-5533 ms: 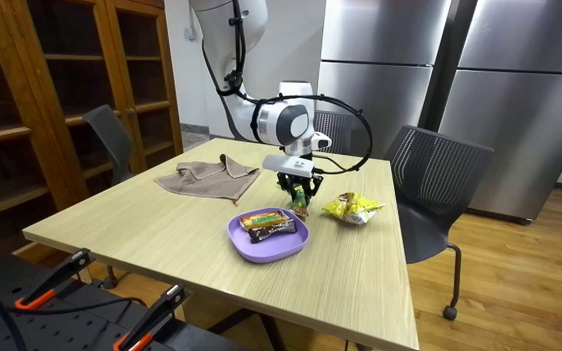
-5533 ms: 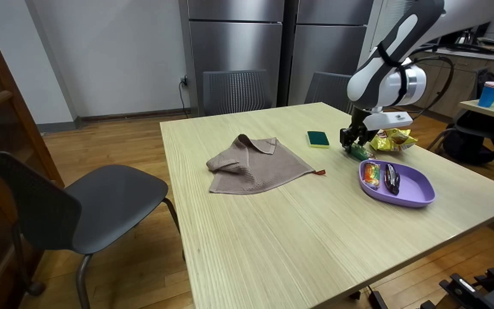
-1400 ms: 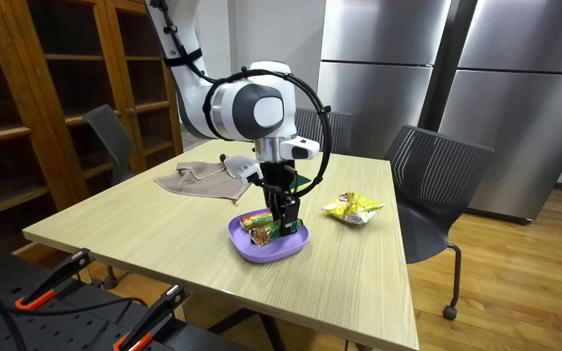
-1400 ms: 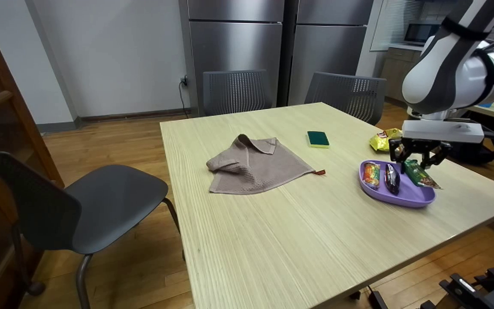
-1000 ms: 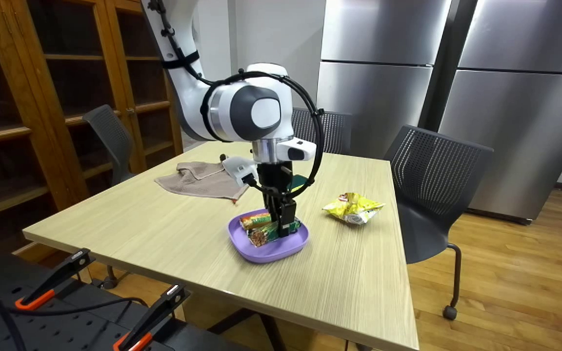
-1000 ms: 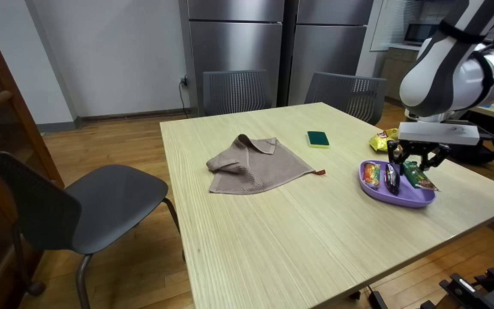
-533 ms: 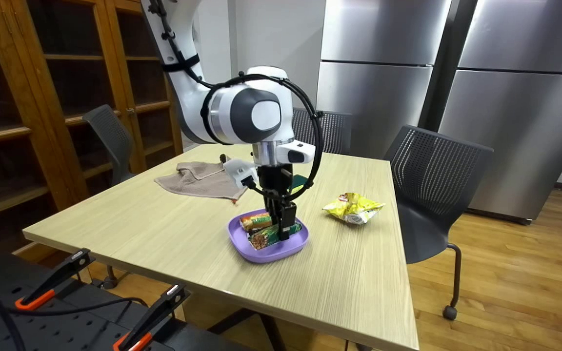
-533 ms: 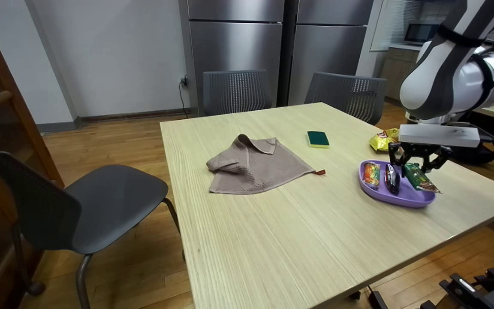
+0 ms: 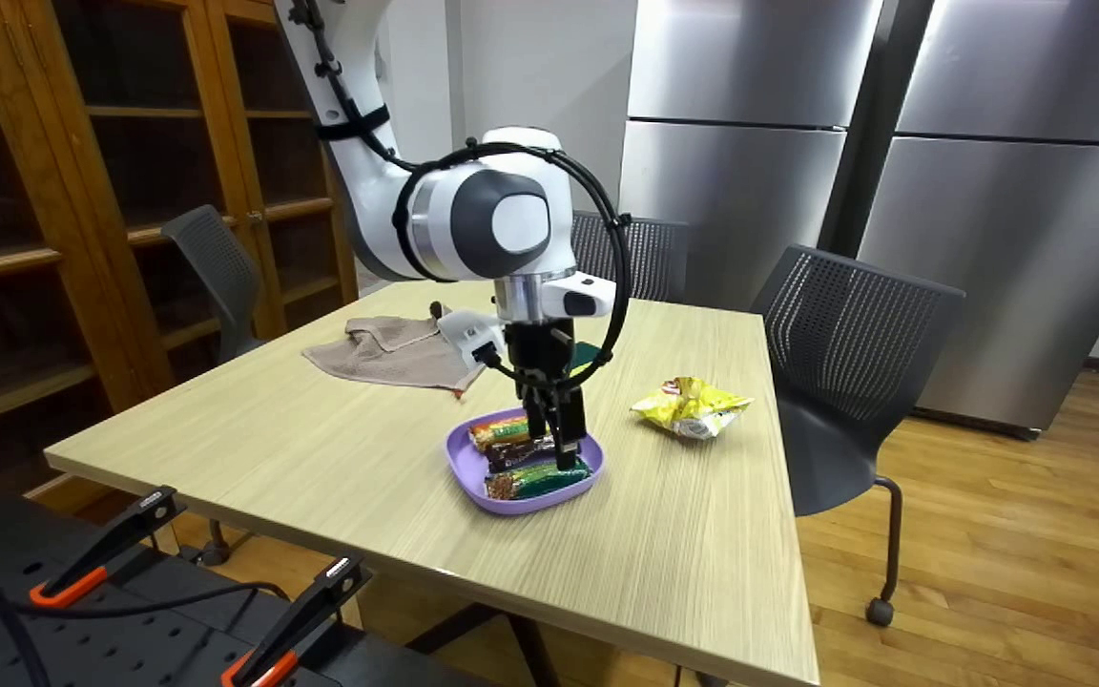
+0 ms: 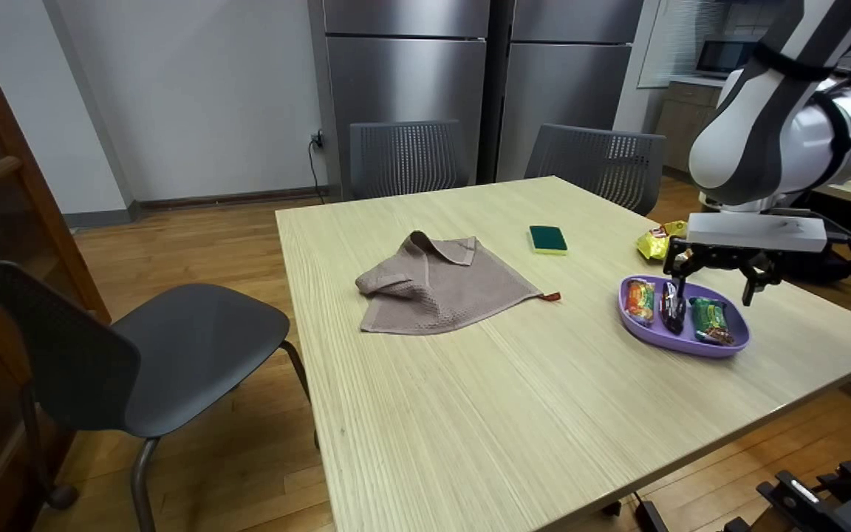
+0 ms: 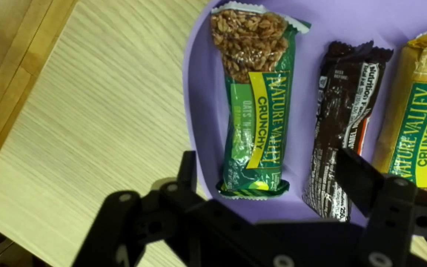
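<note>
My gripper (image 11: 265, 152) stands open low over a purple plate (image 11: 347, 22), its fingers wide apart and nothing held. Between and just beyond the fingers lies a green-wrapped granola bar (image 11: 258, 122), flat on the plate near its rim. One finger (image 11: 358, 181) overlaps a dark brown bar (image 11: 341, 111) in the wrist view; whether they touch I cannot tell. An orange and yellow bar (image 11: 421, 122) rests farther along the plate. In both exterior views the gripper (image 10: 713, 297) is above the plate, with the green bar (image 10: 711, 321) below it.
A yellow chip bag (image 9: 693, 408) lies on the table beyond the plate. A green and yellow sponge (image 10: 548, 239) and a crumpled brown cloth (image 10: 444, 288) are on the same table. Dark chairs (image 9: 855, 372) stand around it.
Earlier the gripper carried the green bar from beside the chip bag to over the plate. Within the last half second the jaws spread and the bar dropped onto the plate.
</note>
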Controlling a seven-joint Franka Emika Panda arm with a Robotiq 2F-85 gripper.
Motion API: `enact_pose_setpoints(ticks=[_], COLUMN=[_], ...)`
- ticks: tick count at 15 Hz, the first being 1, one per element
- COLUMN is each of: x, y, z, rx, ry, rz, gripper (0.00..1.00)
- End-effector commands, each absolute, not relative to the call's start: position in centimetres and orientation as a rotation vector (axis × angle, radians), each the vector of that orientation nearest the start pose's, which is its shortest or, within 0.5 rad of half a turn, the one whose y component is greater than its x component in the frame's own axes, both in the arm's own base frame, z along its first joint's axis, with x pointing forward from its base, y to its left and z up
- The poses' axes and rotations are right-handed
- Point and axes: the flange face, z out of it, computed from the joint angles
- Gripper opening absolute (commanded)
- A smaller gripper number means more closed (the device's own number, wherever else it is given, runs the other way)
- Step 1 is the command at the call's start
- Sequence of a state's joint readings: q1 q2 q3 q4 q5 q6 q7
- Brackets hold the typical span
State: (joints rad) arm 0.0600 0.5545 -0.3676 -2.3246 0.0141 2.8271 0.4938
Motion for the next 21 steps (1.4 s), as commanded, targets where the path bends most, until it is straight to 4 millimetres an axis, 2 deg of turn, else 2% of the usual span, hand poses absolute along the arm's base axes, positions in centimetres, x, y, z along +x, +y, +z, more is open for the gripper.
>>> enact_pose_setpoints(ticks=[1,5,12,17,21], x=[47.9,48.4,50.7,52.7,54.4], y=[-16.8,-16.7,-15.1,-12.9,-10.4], z=[12.6,13.5,15.1,15.8,16.1], rx=[-3.078,-3.077,-3.064,-3.051,-3.031], ry=[1.276,1.261,1.236,1.211,1.178], rz=[-0.034,-0.068,-0.122,-0.163,-0.185], gripper=[1.0,1.0,1.0,1.0,1.0])
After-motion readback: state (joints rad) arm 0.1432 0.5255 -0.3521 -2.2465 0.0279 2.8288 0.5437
